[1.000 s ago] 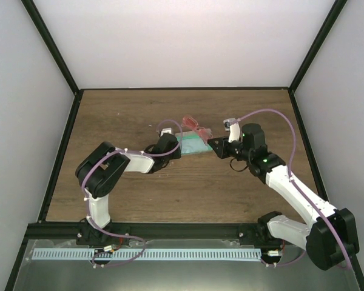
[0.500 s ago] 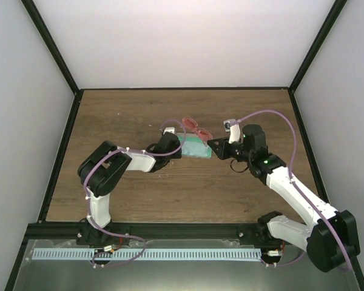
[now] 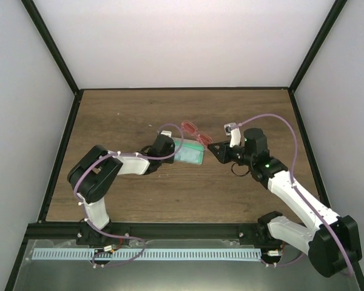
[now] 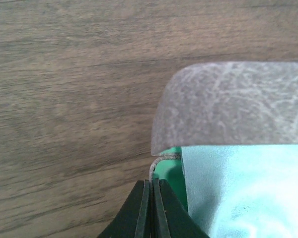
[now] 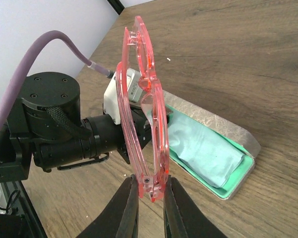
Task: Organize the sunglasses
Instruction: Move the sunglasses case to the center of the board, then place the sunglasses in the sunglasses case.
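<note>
the sunglasses are off the desk, pinched at one end between the right fingers, which are narrowed onto the red frame near a hinge. the frame stands on end, its length rising away from the grip. from above it hangs over the middle of the desk, just on the far-edge side of the case. holding it by one end leaves most of the frame free, which should let it be lowered lengthwise into the long tray.

the case lies open near the middle of the desk, its grey lid folded back flat toward the far edge. the left fingers are closed tight on the thin rim at the case's left end. that grip looks meant to keep the light case from sliding or tipping while the other arm works above it.

inside, the green lining shows only as a narrow border, because a pale blue cloth fills nearly all of the tray. the sunglasses are not yet in it. i judge that they are to be laid on the cloth, which would cushion the lenses. the frame would have to tilt flat and line up with the tray first. whether the arms are fully folded i cannot tell.
</note>
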### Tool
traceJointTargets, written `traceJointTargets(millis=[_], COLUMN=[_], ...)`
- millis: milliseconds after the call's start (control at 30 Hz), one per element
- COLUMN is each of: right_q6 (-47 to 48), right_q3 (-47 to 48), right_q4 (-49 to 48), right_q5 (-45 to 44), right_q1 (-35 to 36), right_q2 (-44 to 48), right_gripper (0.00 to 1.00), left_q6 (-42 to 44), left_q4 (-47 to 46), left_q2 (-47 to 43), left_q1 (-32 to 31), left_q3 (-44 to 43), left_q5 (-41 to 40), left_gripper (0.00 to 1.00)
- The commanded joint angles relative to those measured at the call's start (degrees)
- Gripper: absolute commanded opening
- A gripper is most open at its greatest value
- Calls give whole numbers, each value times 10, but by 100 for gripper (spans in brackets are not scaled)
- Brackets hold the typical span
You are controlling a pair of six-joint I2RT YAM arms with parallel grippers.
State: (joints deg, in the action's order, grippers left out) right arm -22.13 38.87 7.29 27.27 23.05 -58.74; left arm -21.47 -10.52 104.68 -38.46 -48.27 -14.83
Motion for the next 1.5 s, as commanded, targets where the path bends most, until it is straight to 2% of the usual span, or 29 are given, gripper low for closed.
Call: traceJointTargets(millis=[0,200,400,800,933,1133,1467], right_q6=[-4,-1,2,2,3,5,-1], right_q3=[-5,-23,-36,-49,-54,-61,-65], right_q4=[-2,4,7,-14,-19,-38,-72], right_q5=[19,24,31,74,76,121,141], right_q1=[-4,-3,-3,-3,-3,-3,6], right_q2=[29,46,58,57,49,24,-31], right_gripper=[2,2,2,2,2,2,2], left_q6=[54,85,68,28,-23,-113,-113], left_q4=[47,71,88,87,85,29,9], left_q2=[-27,-30,-15,-110,-151,-186,-205], left_q1=[4,4,4,5,21,93,100], left_q3=[9,-19,-42,-7,38,120,141], left_q5=[-34,-62,-73,-74,-81,-40,-25], left_gripper=[6,12,46,67,68,64,64])
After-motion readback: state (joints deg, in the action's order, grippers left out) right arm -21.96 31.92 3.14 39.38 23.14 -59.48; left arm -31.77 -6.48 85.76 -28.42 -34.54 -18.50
